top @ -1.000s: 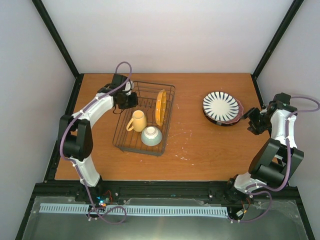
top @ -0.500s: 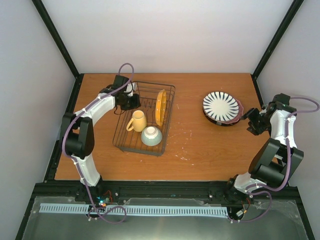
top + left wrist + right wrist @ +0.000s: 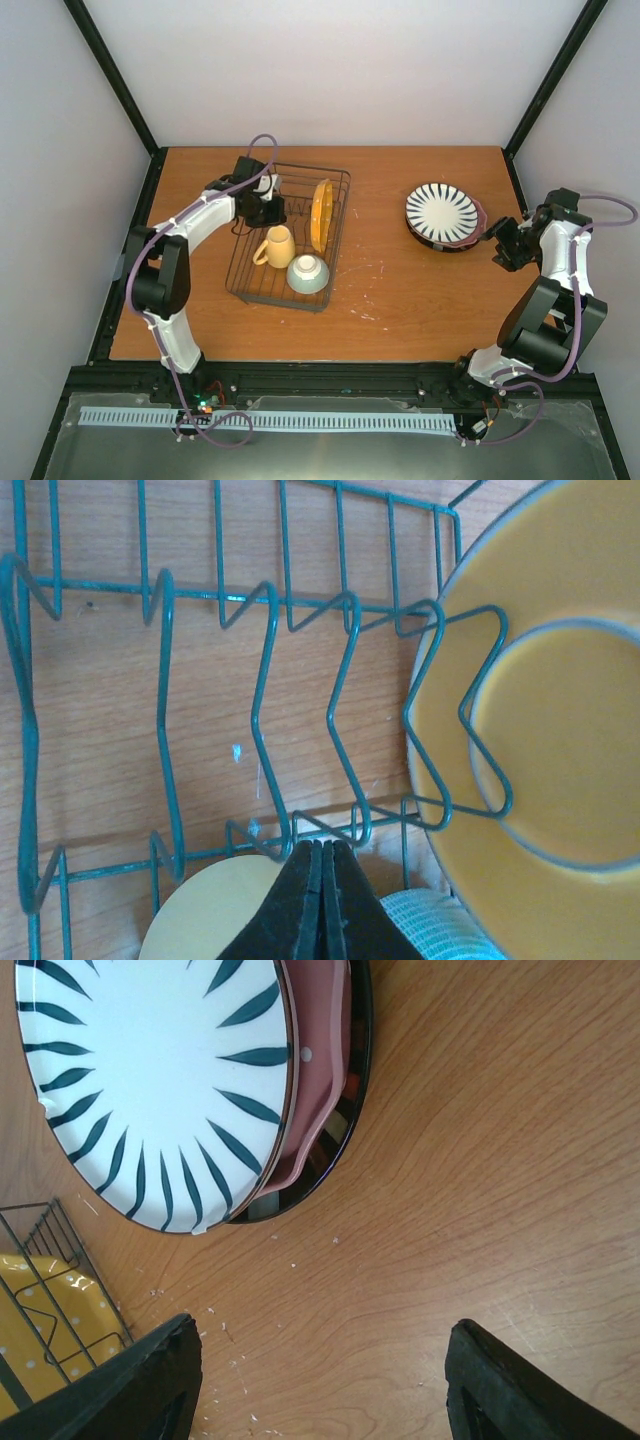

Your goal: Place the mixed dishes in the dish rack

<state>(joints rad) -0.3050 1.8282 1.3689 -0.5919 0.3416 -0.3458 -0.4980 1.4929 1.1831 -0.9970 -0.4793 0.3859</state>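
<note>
Left gripper (image 3: 322, 852) jaws pressed together, holding nothing, inside the dish rack (image 3: 262, 281); orange plate (image 3: 570, 720) stands on edge just beside them; right gripper (image 3: 322, 1340) jaws spread (nothing between), striped plate (image 3: 150, 1070) just ahead.

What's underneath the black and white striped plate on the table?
A pink plate lies directly under the striped plate, and a dark-rimmed plate sits below that. Only their edges show on one side; their centres are covered.
</note>
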